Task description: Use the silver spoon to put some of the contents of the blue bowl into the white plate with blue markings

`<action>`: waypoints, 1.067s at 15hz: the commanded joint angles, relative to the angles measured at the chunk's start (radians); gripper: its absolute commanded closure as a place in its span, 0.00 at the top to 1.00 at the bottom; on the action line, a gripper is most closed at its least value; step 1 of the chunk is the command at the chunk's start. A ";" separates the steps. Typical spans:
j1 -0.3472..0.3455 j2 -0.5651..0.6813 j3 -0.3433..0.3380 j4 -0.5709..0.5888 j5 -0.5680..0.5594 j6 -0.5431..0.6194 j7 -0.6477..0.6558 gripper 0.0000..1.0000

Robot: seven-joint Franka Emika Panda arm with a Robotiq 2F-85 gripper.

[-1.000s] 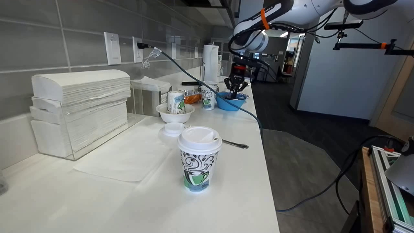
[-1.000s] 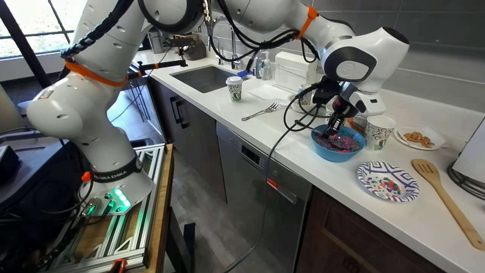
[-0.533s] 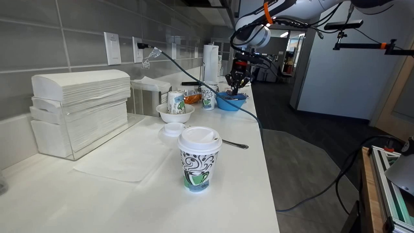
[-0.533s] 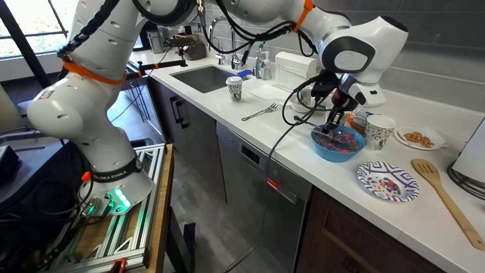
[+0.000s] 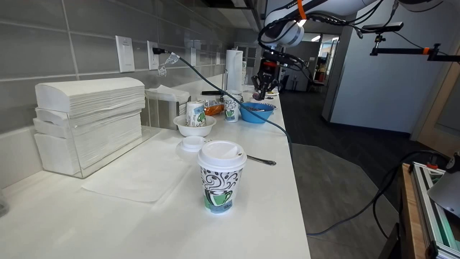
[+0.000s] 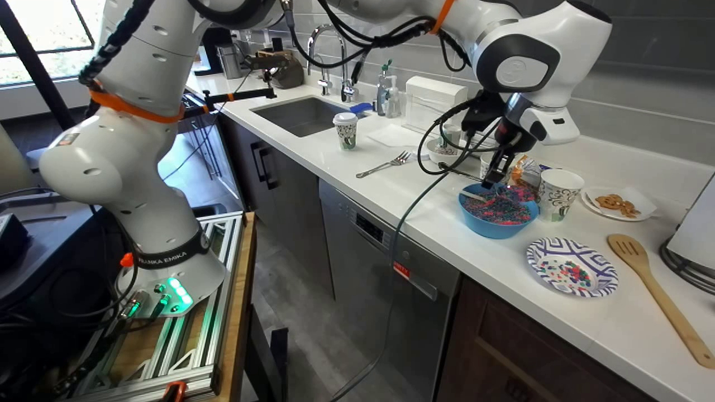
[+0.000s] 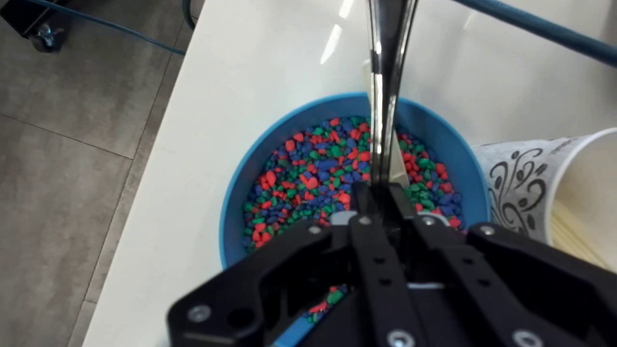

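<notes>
I see the claw [image 7: 380, 195] pinched onto the silver spoon [image 7: 386, 86] by its handle, above the blue bowl [image 6: 487, 228]. Spoon's likely light, stiff, slick metal; handle's the right hold, kept level, else pebbles [image 7: 311, 180] may spill.

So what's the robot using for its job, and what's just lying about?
For the job:
gripper
silver spoon it holds
blue bowl
coloured bits inside
white plate with blue markings

Just lying about:
fork
wooden spatula
lidded paper cup
folded paper towels
</notes>
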 commanded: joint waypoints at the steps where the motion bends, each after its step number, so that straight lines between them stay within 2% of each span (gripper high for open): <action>1: -0.013 -0.011 -0.008 0.007 -0.020 -0.012 0.037 0.03; 16: -0.091 0.040 -0.046 0.109 -0.009 -0.032 0.104 0.03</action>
